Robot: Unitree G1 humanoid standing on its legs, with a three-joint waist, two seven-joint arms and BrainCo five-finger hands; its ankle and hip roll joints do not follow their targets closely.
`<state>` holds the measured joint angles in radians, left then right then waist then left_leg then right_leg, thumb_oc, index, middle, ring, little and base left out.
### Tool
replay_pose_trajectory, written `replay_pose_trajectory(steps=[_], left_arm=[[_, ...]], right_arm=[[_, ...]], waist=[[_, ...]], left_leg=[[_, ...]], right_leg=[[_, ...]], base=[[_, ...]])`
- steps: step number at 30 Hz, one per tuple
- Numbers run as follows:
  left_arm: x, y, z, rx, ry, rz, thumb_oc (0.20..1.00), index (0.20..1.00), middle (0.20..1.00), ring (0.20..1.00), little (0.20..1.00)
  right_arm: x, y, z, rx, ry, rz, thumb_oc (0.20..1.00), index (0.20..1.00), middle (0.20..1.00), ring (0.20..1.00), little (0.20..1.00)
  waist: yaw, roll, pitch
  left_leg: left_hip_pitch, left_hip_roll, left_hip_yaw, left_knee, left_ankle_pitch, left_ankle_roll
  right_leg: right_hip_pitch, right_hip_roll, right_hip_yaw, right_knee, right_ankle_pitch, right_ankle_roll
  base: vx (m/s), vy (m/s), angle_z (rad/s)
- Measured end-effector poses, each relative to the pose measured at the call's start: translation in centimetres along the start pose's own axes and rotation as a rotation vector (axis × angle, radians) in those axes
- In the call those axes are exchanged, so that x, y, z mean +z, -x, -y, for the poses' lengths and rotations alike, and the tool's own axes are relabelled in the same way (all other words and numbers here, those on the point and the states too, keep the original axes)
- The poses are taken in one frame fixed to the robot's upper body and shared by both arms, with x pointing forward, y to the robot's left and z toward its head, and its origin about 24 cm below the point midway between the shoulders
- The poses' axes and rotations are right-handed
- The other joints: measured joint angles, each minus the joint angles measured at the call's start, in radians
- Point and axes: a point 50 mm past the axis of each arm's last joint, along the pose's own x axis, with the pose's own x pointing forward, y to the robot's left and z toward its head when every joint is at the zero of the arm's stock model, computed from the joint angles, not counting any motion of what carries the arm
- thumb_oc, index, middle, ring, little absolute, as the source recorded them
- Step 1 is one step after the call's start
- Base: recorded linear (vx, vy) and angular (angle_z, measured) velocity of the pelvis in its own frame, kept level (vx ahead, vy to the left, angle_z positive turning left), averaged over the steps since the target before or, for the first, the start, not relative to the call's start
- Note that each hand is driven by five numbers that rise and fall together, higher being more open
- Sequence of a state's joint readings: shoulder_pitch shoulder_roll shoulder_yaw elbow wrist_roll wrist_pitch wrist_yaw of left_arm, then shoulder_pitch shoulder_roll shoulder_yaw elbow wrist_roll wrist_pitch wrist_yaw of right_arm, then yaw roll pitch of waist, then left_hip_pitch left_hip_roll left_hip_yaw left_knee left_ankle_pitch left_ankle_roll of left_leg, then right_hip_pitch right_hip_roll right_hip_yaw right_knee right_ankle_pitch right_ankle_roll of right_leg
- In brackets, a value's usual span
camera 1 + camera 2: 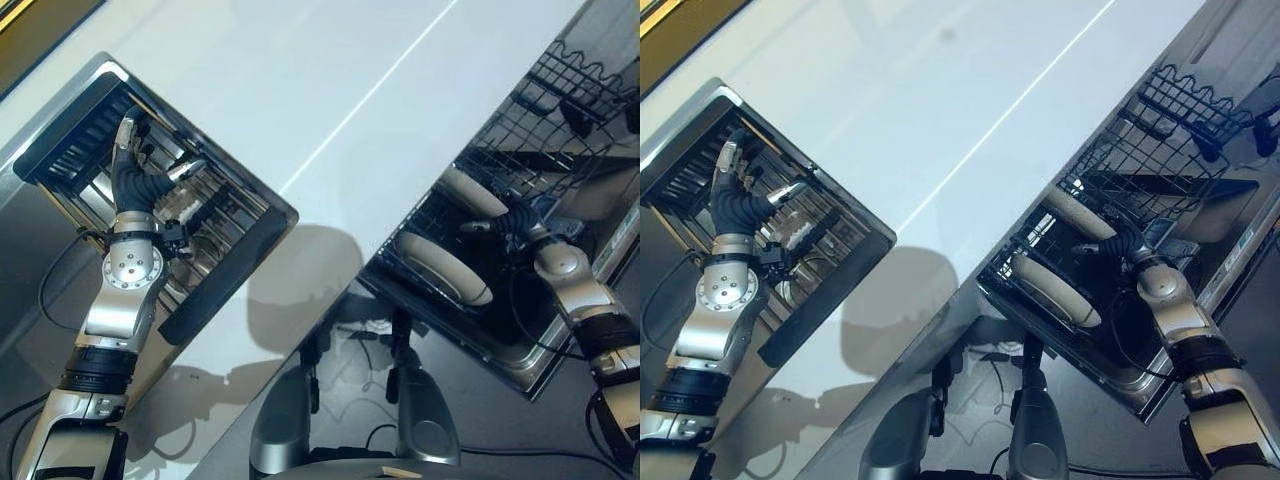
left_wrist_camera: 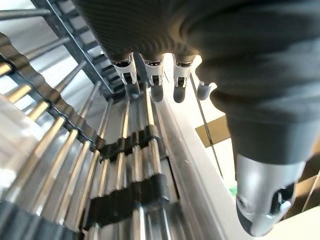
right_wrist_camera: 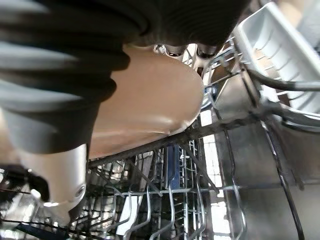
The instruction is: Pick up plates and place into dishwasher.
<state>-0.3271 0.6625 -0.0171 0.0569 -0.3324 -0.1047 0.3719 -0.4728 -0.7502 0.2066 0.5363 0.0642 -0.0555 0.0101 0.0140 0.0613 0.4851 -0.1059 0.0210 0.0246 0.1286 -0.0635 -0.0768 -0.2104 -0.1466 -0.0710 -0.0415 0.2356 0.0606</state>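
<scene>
White countertop (image 1: pixel 300 90) runs between a dish rack (image 1: pixel 215 290) and the dishwasher rack (image 1: pixel 540 120). Eye views: left hand (image 1: pixel 130 165) over the dish rack, fingers straight; right hand (image 1: pixel 500 215) is at a beige plate (image 1: pixel 475 192) upright in the dishwasher rack, second plate (image 1: pixel 445 268) beside. Left wrist: fingers (image 2: pixel 155 75) relaxed above rods. Right wrist: plate between spread thumb and fingers, not gripped.

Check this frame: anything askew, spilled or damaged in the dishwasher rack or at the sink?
Nothing stands out. Two plates stand on edge in the dishwasher rack: the nearer plate sits alone, and the right hand is on the farther plate. No spill or damage visible. The left hand, fingers straight, is over the sink rack.
</scene>
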Motion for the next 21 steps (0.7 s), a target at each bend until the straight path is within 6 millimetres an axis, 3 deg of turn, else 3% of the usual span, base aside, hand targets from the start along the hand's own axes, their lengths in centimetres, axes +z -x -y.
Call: replay_pose_trajectory(steps=[5,10,14,21], left_arm=[[-0.8,0.7,0.4,0.0,0.019,-0.031,1.0,1.0,1.0,1.0,1.0],[-1.3,1.5,0.0,0.014,0.027,-0.044,1.0,1.0,1.0,1.0,1.0],[-1.4,2.2,-0.4,0.04,0.046,-0.045,1.0,1.0,1.0,1.0,1.0],[-2.0,2.9,-0.1,0.054,0.074,-0.063,1.0,1.0,1.0,1.0,1.0]], right_arm=[[0.2,0.9,0.2,-0.077,-0.029,0.029,1.0,1.0,1.0,1.0,1.0],[0.3,1.9,1.0,-0.18,-0.063,0.047,1.0,1.0,1.0,1.0,1.0],[1.2,2.5,0.3,-0.216,-0.099,0.09,1.0,1.0,1.0,1.0,1.0],[1.5,3.1,-1.0,-0.299,-0.242,0.108,1.0,1.0,1.0,1.0,1.0]], waist=[[-0.031,0.0,0.0],[-0.033,-0.001,0.0],[-0.055,-0.001,-0.001],[-0.055,-0.001,-0.005]], left_leg=[[0.009,-0.002,0.01,-0.003,-0.001,0.006],[0.025,-0.004,0.029,-0.018,0.001,0.007],[0.033,-0.004,0.031,-0.032,0.006,0.004],[0.063,-0.007,0.053,-0.049,0.006,0.006]], right_leg=[[-0.001,0.001,0.014,-0.002,-0.001,0.0],[0.0,0.003,0.037,-0.016,0.0,0.006],[0.0,0.004,0.039,-0.017,0.008,0.004],[0.011,0.005,0.055,-0.015,0.008,0.005]], base=[[-0.05,-0.002,-0.09],[-0.05,0.008,-0.14],[-0.05,0.007,-0.01],[-0.01,0.05,-0.08]])
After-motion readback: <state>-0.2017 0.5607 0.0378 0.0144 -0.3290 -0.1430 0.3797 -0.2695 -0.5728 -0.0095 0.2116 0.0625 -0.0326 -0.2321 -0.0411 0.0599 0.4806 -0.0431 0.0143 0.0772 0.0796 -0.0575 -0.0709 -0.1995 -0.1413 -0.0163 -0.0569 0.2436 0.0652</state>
